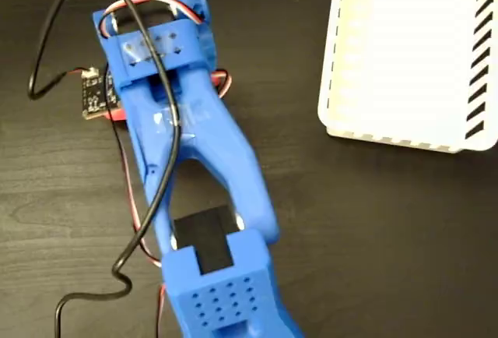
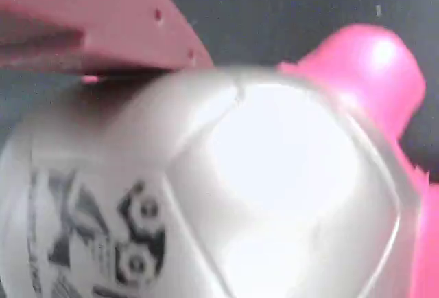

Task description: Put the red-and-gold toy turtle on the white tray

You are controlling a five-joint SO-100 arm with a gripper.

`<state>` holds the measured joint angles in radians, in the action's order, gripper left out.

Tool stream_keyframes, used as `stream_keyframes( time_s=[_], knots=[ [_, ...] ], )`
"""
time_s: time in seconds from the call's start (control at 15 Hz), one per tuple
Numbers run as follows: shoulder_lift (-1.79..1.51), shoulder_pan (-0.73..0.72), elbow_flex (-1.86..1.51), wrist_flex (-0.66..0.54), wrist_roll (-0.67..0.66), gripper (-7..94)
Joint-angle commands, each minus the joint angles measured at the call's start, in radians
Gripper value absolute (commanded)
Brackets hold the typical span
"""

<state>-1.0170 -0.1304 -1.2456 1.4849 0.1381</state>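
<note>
Looking down through the fixed view, I see my blue arm (image 1: 194, 167) stretched across the dark wood-grain table (image 1: 373, 237), running from the bottom edge up toward the top left corner. A black cable (image 1: 144, 198) loops over the arm and trails off toward the bottom left, with thin red wires alongside it. A small black circuit board (image 1: 95, 93) sits against the arm's left side near the top left of the table. The gripper itself is under the arm's body here, so I cannot see its fingers from above.

The white tray (image 1: 405, 132) sits in the top right corner of the table, well apart from the arm, its slotted walls showing black slits along the top and right sides. Its floor looks bare and brightly lit.

In the wrist view the red-and-gold toy turtle (image 2: 226, 195) fills almost the whole frame, very close to the lens. Its domed shell reads pale and shiny here, with a black printed mark at the lower left, and a pink-red rounded part sticks out at the upper right. One finger (image 2: 103, 23) of the gripper (image 2: 140, 71) lies across the top left, apparently touching the shell's upper edge. The other finger is not visible, so I cannot tell whether the pincer is clamped on the turtle or apart.
</note>
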Motion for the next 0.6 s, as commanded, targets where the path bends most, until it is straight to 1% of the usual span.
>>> stream_keyframes(
  time_s=[0.0, 0.13, 0.27, 0.53],
  knots=[
    [-0.155, 0.008, 0.054, -0.012, 0.049, 0],
    [-0.232, 0.026, 0.052, -0.006, 0.052, 0],
    [-0.324, 0.049, 0.049, 0.014, 0.028, 0],
    [-0.574, 0.097, -0.025, 0.029, -0.052, 0]
  ],
)
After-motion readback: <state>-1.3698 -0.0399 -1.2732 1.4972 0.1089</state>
